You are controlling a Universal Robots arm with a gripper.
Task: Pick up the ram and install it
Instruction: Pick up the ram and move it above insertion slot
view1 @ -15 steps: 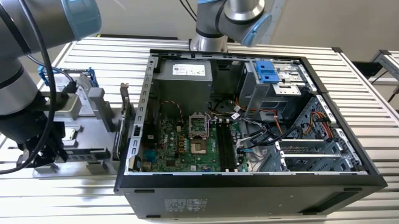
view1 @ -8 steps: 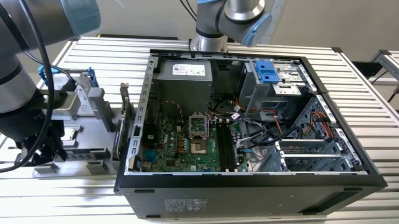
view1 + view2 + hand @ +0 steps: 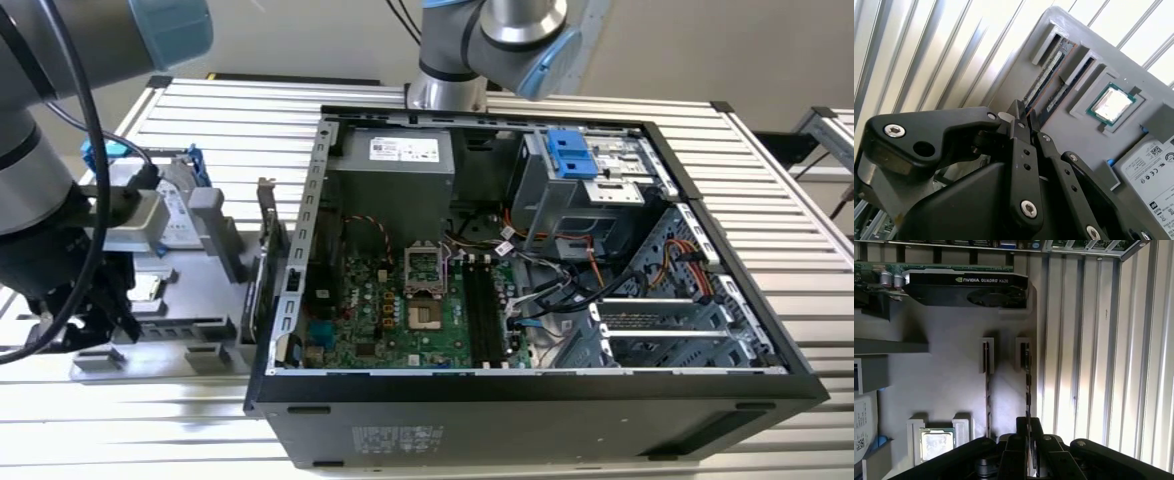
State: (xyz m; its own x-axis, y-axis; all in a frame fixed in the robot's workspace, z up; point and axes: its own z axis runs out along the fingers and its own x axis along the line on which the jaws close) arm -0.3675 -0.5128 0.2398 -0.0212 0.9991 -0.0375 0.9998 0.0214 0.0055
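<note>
At nine o'clock of the black computer case (image 3: 534,410), gripping thin bluish-green ram stick (image 3: 1027,382) with shut jaws; best lifted straight from grey holder (image 3: 944,390)

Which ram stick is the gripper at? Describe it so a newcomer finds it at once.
Beside the open computer case, a grey parts tray holds two thin sticks standing on edge in parallel slots. The ram meant is the outer one, along the tray's edge by the slatted table, with the gripper at its end; its neighbour sits nearer the square processor chip.
</note>
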